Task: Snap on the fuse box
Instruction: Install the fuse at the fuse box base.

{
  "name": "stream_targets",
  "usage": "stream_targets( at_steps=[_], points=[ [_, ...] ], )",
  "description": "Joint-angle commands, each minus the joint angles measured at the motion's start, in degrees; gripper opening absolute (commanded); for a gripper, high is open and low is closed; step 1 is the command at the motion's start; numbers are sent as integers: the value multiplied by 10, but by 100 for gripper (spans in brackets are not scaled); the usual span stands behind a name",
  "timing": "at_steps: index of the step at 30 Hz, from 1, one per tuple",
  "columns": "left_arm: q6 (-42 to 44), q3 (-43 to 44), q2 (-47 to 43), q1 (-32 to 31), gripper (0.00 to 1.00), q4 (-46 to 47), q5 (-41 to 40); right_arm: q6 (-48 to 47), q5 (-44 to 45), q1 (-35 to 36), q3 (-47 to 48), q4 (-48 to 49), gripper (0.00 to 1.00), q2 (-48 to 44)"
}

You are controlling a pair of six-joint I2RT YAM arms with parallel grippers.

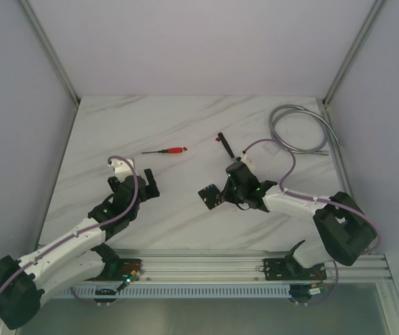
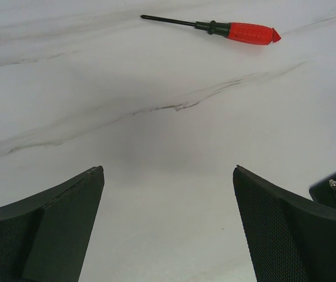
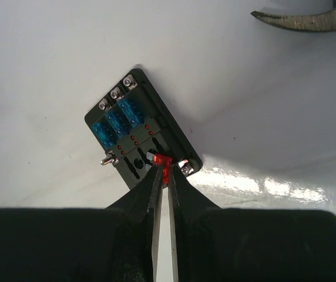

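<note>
fuse box [image 1: 211, 196] flat on table [image 1: 185, 118]. right gripper [image 3: 163, 170] at its right edge, pinched narrow on red fuse [image 3: 163, 161]. left gripper [image 2: 168, 176] left of fuse box, spread wide, empty. screwdriver [image 1: 166, 151] beyond-left of it.

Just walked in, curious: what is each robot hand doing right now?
Left hand: open, holding nothing.
Right hand: closed on a small red fuse at the fuse box.
</note>
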Motion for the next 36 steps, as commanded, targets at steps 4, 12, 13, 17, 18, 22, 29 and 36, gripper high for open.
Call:
stream_targets(
  at_steps=[4,12,13,17,18,22,29,36],
  points=[
    [-4,-8,-8,4,100,1,2,-19,8,-4,-10,-19,10,-34],
    [-4,-8,-10,4,100,0,4,-52,7,-3,2,-43,6,-43],
    [-4,-8,-10,4,100,1,4,-54,7,-4,2,-42,6,-47],
    [-6,-8,-11,4,100,2,7,-82,-1,-2,12,-44,4,-50],
    [-6,-7,-10,4,100,2,7,-91,-3,1,17,-47,3,-48],
    [-7,-8,-8,4,100,2,9,-127,26,25,51,-81,1,-35],
    [-9,-9,-14,4,100,-1,3,-183,116,81,122,-153,0,14],
    [-36,-6,-9,19,100,-30,-31,-232,200,134,178,-194,0,81]
  ],
)
